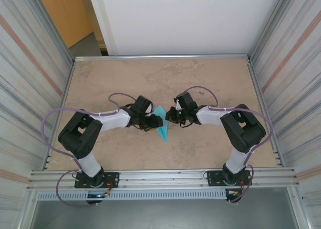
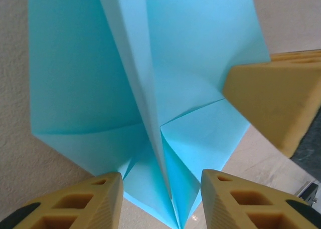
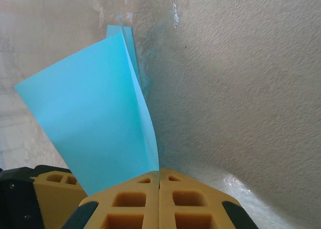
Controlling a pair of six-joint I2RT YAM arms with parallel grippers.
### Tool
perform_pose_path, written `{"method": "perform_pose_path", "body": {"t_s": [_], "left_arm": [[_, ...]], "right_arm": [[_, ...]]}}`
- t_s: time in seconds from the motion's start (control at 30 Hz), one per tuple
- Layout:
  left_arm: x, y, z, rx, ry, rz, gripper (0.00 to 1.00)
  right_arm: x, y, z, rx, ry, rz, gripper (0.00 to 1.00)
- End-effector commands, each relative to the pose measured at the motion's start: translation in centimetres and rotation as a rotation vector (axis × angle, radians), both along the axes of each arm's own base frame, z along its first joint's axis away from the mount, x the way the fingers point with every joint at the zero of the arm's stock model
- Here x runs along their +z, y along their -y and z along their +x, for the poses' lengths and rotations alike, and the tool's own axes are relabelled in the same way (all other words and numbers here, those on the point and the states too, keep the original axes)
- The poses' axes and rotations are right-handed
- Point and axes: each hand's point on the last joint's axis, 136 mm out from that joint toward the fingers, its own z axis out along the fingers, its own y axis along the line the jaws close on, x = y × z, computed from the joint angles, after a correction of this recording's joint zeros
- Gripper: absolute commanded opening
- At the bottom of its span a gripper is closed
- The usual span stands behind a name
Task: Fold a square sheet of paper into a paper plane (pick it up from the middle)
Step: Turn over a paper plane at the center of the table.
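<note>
Right gripper (image 3: 159, 173) pinching one edge of the blue paper (image 3: 95, 113), left gripper (image 2: 160, 174) spread astride its creased point, open tabletop (image 1: 150, 73) on every side

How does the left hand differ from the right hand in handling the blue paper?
The left hand has its fingers apart; the right hand has them pressed together. The left hand straddles the folded paper's centre crease without pinching it; the right hand clamps one edge. Both have tan fingers and meet at the same sheet.
</note>
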Motion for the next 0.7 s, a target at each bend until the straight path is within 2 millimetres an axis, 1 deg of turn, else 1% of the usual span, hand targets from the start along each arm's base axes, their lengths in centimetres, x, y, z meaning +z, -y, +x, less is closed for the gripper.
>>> {"method": "perform_pose_path", "body": {"t_s": [0.0, 0.07, 0.17, 0.23, 0.4, 0.57, 0.67], "left_arm": [[0.4, 0.7, -0.2, -0.015, -0.005, -0.010, 0.46], [0.5, 0.9, -0.3, -0.018, -0.005, -0.030, 0.45], [1.0, 1.9, -0.7, -0.045, -0.013, -0.090, 0.45], [1.2, 2.2, -0.9, -0.054, -0.013, -0.093, 0.45], [0.8, 2.0, -1.0, -0.046, -0.015, -0.074, 0.45], [1.4, 2.4, -0.5, -0.045, 0.007, -0.091, 0.44], [1.5, 2.6, -0.7, -0.048, 0.003, -0.093, 0.44]], "right_arm": [[0.6, 0.3, -0.2, -0.012, -0.002, 0.022, 0.07], [0.6, 0.3, -0.2, -0.014, -0.003, 0.024, 0.07], [0.5, 0.3, -0.1, -0.016, -0.004, 0.025, 0.07], [0.5, 0.2, -0.1, -0.015, -0.007, 0.026, 0.06], [0.4, 0.3, 0.0, -0.019, -0.011, 0.027, 0.06], [0.3, 0.4, 0.0, -0.022, -0.015, 0.026, 0.06], [0.4, 0.4, 0.0, -0.022, -0.016, 0.029, 0.05]]}}
